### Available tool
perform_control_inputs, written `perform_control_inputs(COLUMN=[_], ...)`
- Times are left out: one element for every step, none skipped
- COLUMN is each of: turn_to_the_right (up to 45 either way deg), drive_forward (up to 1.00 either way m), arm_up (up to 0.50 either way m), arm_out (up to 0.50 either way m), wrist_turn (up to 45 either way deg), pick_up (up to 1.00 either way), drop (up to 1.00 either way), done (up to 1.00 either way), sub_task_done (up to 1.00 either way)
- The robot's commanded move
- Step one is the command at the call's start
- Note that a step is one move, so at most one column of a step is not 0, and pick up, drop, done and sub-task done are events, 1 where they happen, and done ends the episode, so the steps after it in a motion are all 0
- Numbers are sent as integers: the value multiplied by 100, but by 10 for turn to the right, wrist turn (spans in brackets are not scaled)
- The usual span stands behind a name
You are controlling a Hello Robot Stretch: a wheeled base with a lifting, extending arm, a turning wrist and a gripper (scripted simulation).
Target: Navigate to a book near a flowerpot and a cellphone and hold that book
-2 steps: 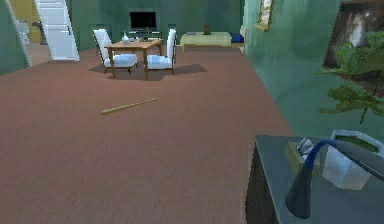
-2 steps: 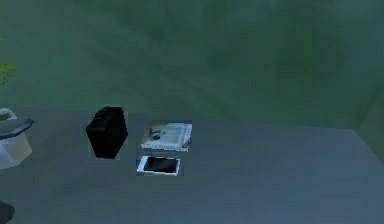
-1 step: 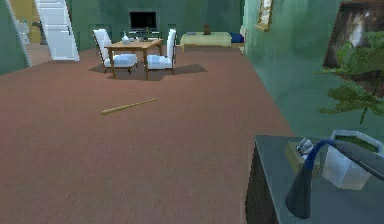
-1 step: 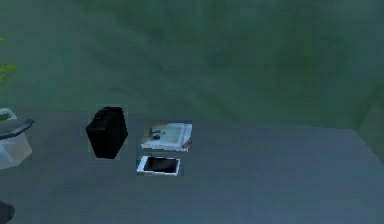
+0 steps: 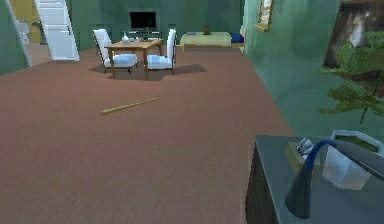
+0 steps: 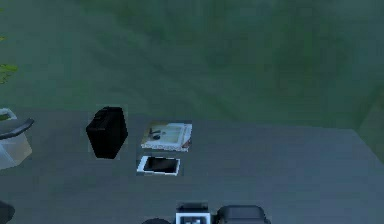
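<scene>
Forward view, and there's a wide reddish-brown carpet [image 5: 150, 150] ahead with a long pale wooden stick [image 5: 130, 105] lying loose on it. At the far end stands a small wooden dining table [image 5: 135, 46] flanked by two white chairs [image 5: 115, 50]. A dark flat television [image 5: 143, 20] sits against the wall behind, and a white panelled door [image 5: 57, 28] is at the view's left. In the bottom right corner is a dark grey tabletop [image 5: 345, 205]. It carries a white flowerpot [image 5: 350, 165] with a leafy green plant [image 5: 358, 85] above it, and a dark blue curved-neck object [image 5: 305, 185] in front.

Arm side view now, looking over the grey tabletop [image 6: 280, 170] to a green wall [image 6: 220, 60]. There's the task's thing: a pale flat book [image 6: 168, 135] lying on the table near the middle of the picture. Just below it lies a black-screened cellphone with a white border [image 6: 160, 165]. A black boxy object [image 6: 106, 133] stands upright just left of the book, and the flowerpot [image 6: 12, 145] sits at the left edge. At the bottom edge is a white marker square with black marks [image 6: 192, 213], and left of it a dark sliver of the gripper [image 6: 157, 220]. The edge cuts off its far end, so I cannot tell how the fingers stand or whether it holds anything.
</scene>
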Motion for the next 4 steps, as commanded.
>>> perform_control_inputs(turn_to_the_right=[0,0,0,0], drive_forward=[0,0,0,0], arm_up=[0,0,0,0], arm_out=[42,0,0,0], wrist_turn=[0,450,450,450], pick_up=[0,0,0,0], drop=[0,0,0,0], done=[0,0,0,0], sub_task_done=[0,0,0,0])
